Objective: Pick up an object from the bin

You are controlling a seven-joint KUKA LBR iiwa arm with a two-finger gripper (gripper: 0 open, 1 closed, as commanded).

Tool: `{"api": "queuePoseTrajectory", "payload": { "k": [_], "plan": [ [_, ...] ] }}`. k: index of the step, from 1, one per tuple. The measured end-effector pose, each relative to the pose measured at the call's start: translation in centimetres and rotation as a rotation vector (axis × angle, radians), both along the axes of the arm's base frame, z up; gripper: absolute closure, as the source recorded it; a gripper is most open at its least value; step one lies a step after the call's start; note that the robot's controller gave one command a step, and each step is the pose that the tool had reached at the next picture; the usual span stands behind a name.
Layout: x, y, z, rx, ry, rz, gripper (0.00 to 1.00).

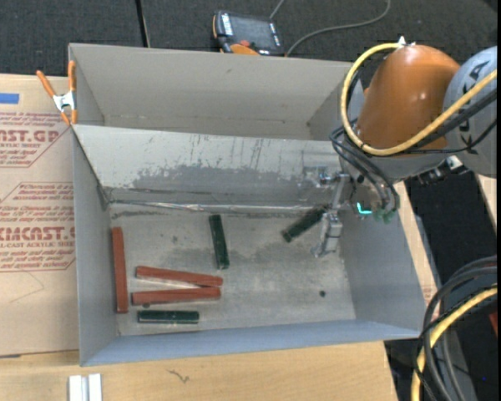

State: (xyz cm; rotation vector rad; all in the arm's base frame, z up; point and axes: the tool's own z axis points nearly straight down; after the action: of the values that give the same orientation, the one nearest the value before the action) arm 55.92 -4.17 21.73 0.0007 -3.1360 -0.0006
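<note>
Sticks lie nearest, along the front of the grey metal bin (pixel 234 341). A short dark green stick (pixel 168 316) rests flat just beside the front wall. Just behind it lies a reddish-brown stick (pixel 174 296), and a slanted reddish-brown stick (pixel 178 276) lies close behind that one, the two nearly touching at their right ends. An upright-running reddish-brown stick (pixel 118 270) lies along the left wall, its near end beside the others. Farther in, near the middle of the floor, a lone dark green stick (pixel 219 241) points from front to back, apart from that group.

To its right the gripper (pixel 326 242) is low over the right part of the floor, under the arm's orange cover (pixel 405 94) and looping yellow cables (pixel 347 98). At it is a tilted dark green stick (pixel 303 226), a narrow straight bar with squared ends, darker than the scuffed floor. Its upper right end meets the gripper and its lower left end points toward the middle of the bin. I cannot tell whether the jaws are apart or clamped on this bar. Behind rises the scratched rear wall (pixel 209 157).
</note>
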Motion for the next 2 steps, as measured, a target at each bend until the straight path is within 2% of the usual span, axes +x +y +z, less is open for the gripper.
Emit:
{"api": "queuePoseTrajectory", "payload": {
  "k": [1, 2],
  "plan": [
    [2.5, 1.8, -11.4, 0.003, -0.003, 0.396, 0.0],
    [2.4, 11.1, -11.2, 0.004, -0.009, 0.661, 0.0]
  ]
}}
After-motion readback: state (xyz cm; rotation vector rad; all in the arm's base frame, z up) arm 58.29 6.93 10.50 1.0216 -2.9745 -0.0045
